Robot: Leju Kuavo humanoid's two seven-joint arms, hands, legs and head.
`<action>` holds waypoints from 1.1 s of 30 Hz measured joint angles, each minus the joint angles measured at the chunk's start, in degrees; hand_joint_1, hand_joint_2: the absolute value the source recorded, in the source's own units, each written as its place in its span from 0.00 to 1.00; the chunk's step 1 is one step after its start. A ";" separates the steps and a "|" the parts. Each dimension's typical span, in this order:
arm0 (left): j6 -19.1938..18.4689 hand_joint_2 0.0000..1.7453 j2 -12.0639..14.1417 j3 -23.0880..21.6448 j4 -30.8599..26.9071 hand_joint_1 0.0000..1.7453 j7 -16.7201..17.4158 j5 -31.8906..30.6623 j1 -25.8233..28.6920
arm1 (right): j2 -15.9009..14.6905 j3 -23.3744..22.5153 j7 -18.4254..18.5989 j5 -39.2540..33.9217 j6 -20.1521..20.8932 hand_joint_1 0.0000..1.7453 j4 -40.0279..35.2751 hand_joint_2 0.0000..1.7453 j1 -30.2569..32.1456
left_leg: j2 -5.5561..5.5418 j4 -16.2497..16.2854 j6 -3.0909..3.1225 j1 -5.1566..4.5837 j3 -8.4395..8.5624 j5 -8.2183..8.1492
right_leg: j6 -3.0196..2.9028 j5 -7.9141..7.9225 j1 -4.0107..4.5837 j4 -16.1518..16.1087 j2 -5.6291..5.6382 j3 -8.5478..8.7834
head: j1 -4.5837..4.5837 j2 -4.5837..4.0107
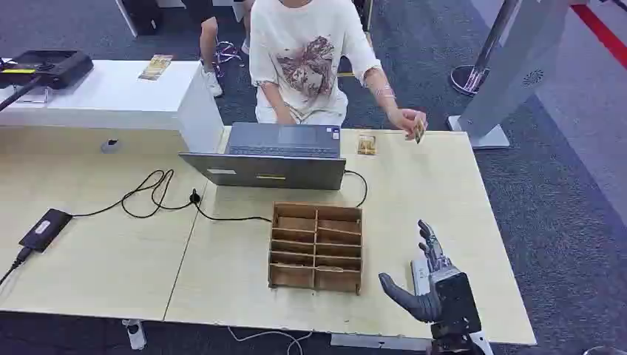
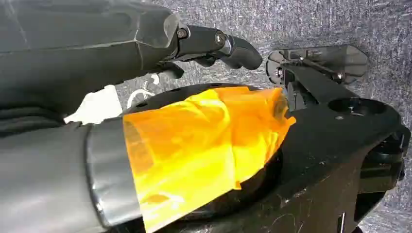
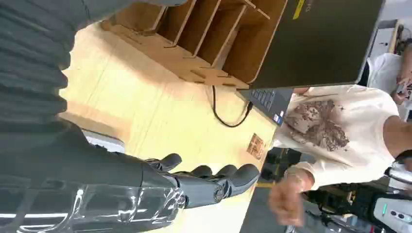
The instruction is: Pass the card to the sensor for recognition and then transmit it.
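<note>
A person in a white T-shirt [image 1: 303,59] sits behind the table and holds a small card [image 1: 419,132] over its far right edge. A second card [image 1: 367,143] lies flat beside the laptop, and the right wrist view shows that card [image 3: 255,145] on the wood too. My right hand [image 1: 435,279] hovers well above the table's front right, fingers spread and holding nothing. A flat pale device [image 1: 419,275] lies under it. In the right wrist view my right hand [image 3: 204,182] points toward the person's blurred hand [image 3: 286,201]. My left hand [image 2: 214,43] hangs above the carpet, its grip unclear.
A wooden slotted organizer [image 1: 316,248] stands left of my right hand. A grey laptop [image 1: 285,155] sits behind it with a black cable [image 1: 155,192] running left to a black box [image 1: 46,229]. A white counter [image 1: 111,96] is at the back left.
</note>
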 joint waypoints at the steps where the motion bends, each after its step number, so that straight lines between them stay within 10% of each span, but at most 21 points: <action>1: 0.00 0.00 0.00 0.00 0.00 0.00 0.00 0.00 0.00 | 0.00 0.00 0.00 0.00 0.00 0.00 0.00 1.00 0.00 | 0.00 0.00 0.00 0.00 0.00 0.00 | 0.00 0.00 0.00 0.00 0.00 0.00 | 0.00 -0.02; 33: -0.59 0.00 0.02 0.00 0.00 0.00 -0.02 -1.40 -0.14 | -1.86 6.51 2.60 15.64 -8.36 0.00 -3.63 1.00 -6.14 | 0.04 0.00 0.00 0.00 -0.23 0.00 | 0.00 0.00 0.00 0.00 0.05 -0.23 | -0.02 -0.02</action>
